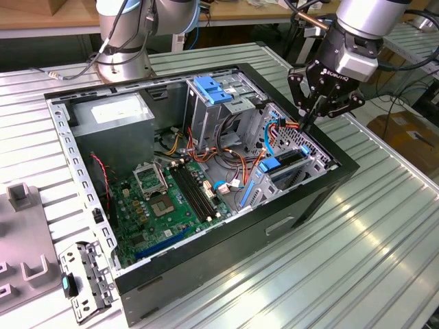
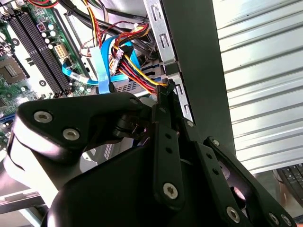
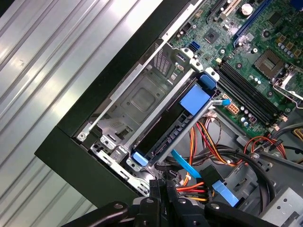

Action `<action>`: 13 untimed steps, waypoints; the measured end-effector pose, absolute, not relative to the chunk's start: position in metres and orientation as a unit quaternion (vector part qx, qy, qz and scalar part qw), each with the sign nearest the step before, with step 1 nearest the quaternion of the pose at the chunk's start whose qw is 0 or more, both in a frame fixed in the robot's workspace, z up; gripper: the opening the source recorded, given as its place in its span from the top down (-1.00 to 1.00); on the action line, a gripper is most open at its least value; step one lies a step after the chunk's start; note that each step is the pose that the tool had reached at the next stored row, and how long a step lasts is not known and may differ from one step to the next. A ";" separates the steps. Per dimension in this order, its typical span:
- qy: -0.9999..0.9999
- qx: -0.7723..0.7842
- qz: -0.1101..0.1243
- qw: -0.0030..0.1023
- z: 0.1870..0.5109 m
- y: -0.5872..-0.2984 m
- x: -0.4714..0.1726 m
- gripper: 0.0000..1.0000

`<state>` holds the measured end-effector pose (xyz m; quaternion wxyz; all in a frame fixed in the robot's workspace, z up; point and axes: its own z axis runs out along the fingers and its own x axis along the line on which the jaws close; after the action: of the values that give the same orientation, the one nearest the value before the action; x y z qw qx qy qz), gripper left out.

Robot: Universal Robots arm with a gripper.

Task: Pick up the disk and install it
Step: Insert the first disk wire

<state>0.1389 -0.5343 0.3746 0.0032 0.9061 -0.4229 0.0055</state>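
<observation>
Blue-railed disk [image 3: 169, 124]: on edge inside drive cage [image 3: 137, 94], at corner of black case [image 1: 206, 255].
Gripper [image 1: 306, 123]: fingers closed on orange cables; tips near disk's end.
Arm: wrist angled down over case rim.

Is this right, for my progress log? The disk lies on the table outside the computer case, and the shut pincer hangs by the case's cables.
One thing is wrong: the disk is not out on the table. The first wrist view shows it standing on edge in the drive bay inside the computer case. The rest holds: the shut pincer hangs by the cables.
</observation>
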 end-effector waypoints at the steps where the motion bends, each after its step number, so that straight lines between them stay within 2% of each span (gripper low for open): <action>1: -0.423 0.906 0.006 0.003 0.375 -0.534 0.139 0.67; 13: -0.490 0.872 0.005 0.004 0.375 -0.534 0.139 0.67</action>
<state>0.1391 -0.5343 0.3745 0.0036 0.8720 -0.4895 0.0053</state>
